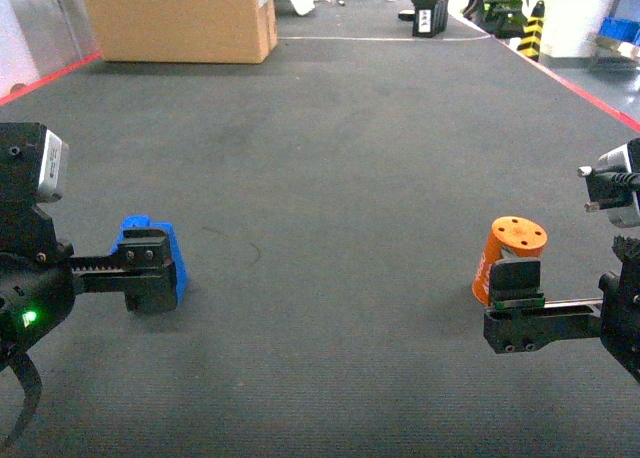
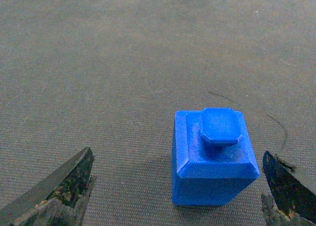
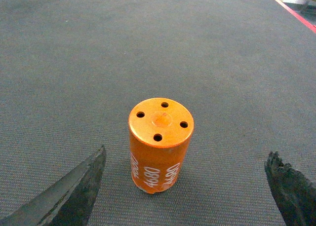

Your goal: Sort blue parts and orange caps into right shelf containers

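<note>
Orange cap (image 3: 160, 144) upright on carpet (image 1: 330, 178), between wide-spread right gripper (image 3: 185, 186) fingers.
Blue part (image 2: 213, 157) well left of cap, inside wide-spread left gripper (image 2: 177, 191).

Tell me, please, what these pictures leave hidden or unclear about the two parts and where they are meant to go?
- Blue part: head view, left gripper covers most of it.
- Orange cap: head view, right gripper hides its lower side.
- "4680" print: right wrist view, partly wrapped out of sight.
- Shelf containers: not clearly visible in any view.
</note>
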Motion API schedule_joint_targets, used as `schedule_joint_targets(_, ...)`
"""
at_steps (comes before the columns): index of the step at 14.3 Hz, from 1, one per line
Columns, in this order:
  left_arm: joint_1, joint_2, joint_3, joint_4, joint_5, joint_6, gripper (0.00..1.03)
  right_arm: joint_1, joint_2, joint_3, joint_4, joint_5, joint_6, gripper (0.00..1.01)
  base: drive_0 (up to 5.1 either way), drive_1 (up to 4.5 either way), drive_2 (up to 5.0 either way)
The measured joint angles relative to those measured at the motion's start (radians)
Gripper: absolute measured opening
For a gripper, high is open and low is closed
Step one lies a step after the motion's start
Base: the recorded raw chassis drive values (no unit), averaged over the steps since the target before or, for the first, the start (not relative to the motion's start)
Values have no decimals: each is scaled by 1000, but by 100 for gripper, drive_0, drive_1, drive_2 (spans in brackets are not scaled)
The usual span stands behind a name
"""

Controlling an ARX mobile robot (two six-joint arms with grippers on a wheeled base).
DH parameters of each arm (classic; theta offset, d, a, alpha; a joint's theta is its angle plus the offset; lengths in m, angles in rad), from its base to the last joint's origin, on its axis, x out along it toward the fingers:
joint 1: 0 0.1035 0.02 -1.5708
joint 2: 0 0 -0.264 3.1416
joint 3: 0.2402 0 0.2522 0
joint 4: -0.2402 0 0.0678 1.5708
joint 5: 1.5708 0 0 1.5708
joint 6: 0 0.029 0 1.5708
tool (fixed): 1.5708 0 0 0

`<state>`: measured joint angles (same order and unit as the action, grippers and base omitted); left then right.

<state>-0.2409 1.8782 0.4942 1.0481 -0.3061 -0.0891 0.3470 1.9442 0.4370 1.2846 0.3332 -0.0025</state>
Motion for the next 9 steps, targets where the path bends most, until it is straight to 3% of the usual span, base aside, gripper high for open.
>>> schedule_joint_targets(9, 2, 72, 42, 14, 11, -5, 98, 0, 0, 0, 0, -1, 0, 98, 0, 0, 0)
